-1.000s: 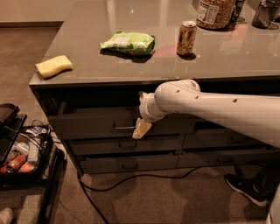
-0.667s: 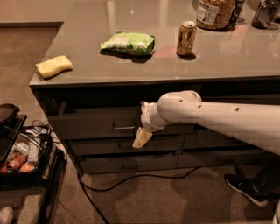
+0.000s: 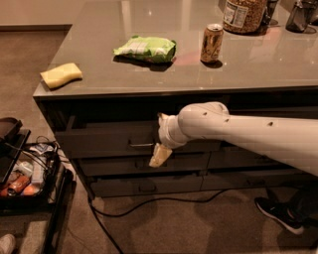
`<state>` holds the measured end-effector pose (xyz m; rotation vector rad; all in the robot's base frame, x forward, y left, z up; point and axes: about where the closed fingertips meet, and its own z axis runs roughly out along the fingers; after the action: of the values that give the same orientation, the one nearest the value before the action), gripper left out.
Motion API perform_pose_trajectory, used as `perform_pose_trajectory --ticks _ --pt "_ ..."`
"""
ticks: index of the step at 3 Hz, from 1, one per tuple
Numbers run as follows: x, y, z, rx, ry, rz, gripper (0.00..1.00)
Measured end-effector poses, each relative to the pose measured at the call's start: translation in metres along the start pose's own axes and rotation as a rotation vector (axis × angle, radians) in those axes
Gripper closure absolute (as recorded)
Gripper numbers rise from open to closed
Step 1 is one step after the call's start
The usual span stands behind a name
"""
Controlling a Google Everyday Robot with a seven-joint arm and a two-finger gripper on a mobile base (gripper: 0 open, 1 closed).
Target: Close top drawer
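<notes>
The top drawer is a wide dark panel under the counter, standing slightly out from the cabinet, with its left side wall showing. Its small silver bar handle sits at the centre. My gripper hangs at the end of the white arm. It is right against the drawer front, just right of the handle and a little below it. The arm covers the drawer's right part.
On the grey counter lie a yellow sponge, a green bag, a can and a jar. Two slimmer drawers sit below. A cart stands at left, a cable crosses the floor, a shoe at right.
My gripper has dropped a little along the drawer front, from handle height to just below it. The drawer looks the same distance out.
</notes>
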<state>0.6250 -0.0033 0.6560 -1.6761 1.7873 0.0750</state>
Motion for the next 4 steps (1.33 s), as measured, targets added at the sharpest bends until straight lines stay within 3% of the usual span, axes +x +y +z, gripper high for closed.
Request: perform_pose_trajectory --ticks 1,2,4 --pt "-0.008 0.002 0.003 0.010 -0.106 0.037 0.00" --pt "-0.014 0.009 -0.012 0.024 -0.152 0.003 0.00" --pt "-0.009 0.020 -0.010 0.017 -0.142 0.037 0.00"
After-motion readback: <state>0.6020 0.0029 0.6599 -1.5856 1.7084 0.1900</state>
